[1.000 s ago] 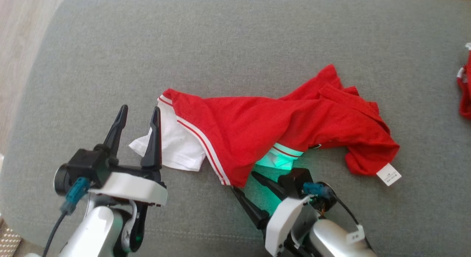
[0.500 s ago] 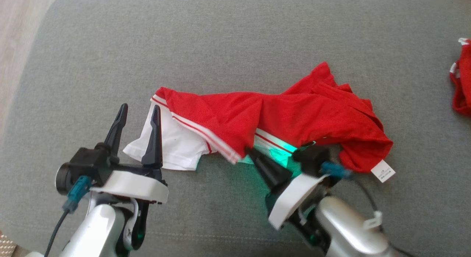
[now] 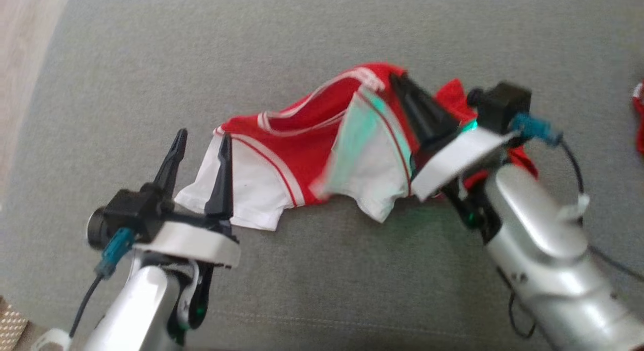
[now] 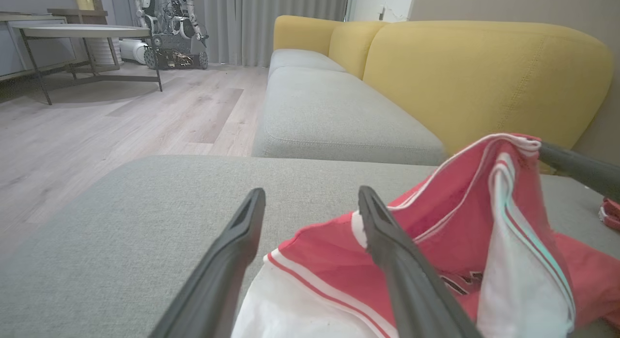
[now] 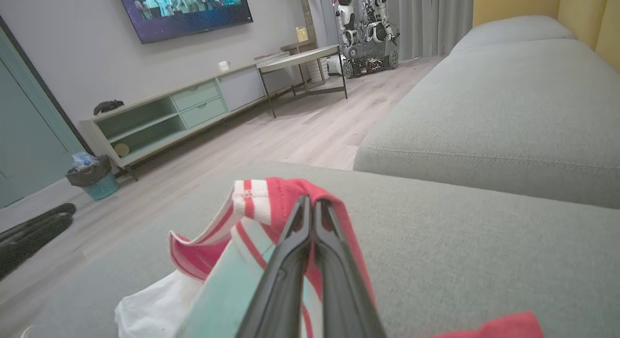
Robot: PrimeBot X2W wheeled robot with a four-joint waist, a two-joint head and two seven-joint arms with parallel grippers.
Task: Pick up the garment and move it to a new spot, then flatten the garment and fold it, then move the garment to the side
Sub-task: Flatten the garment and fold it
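The garment [image 3: 307, 150] is a red T-shirt with white sleeves and striped trim, half lifted off the grey cushion [image 3: 312, 39]. My right gripper [image 3: 395, 79] is shut on its striped edge and holds that part raised, a white sleeve hanging below. In the right wrist view the closed fingers [image 5: 312, 207] pinch the red fabric [image 5: 286, 192]. My left gripper [image 3: 201, 137] stands open at the left; its right finger overlaps the other white sleeve [image 3: 246, 190]. The left wrist view shows its open fingers [image 4: 310, 202] beside the garment [image 4: 436, 231], nothing between them.
A second red garment [image 3: 639, 119] lies at the cushion's far right edge. Wooden floor [image 3: 20, 49] runs along the cushion's left edge. A yellow sofa back [image 4: 484, 71] and another grey seat [image 4: 334, 110] stand beyond.
My right gripper has shut on the garment's lower edge and lifted it up and away from me, pulling the fabric into a raised peak. The left gripper has stayed open in place.
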